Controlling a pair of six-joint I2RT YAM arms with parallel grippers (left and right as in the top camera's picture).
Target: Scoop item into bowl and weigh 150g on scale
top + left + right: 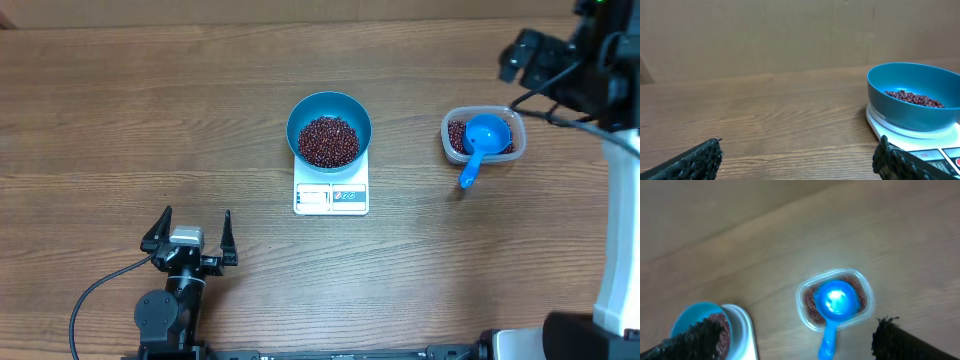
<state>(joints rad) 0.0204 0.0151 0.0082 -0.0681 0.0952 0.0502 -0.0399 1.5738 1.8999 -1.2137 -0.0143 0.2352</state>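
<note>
A teal-blue bowl (330, 104) sits on the white scale (331, 197) at mid table, with a heap of red-brown beans (328, 141) in it. More beans (812, 305) lie in a clear tub (447, 128) to the right. A bright blue scoop (483, 138) rests in that tub, its handle sticking out over the near rim. My left gripper (197, 213) stands open low over the table, left of and nearer than the scale, holding nothing. My right gripper (800, 325) hangs open high above the tub (867, 287) and scoop (837, 300), also holding nothing.
In the left wrist view the bowl (912, 107) and scale (900, 137) stand to the right of the open fingers, with bare wood ahead. The right arm's dark body (570, 60) and white base fill the table's right edge.
</note>
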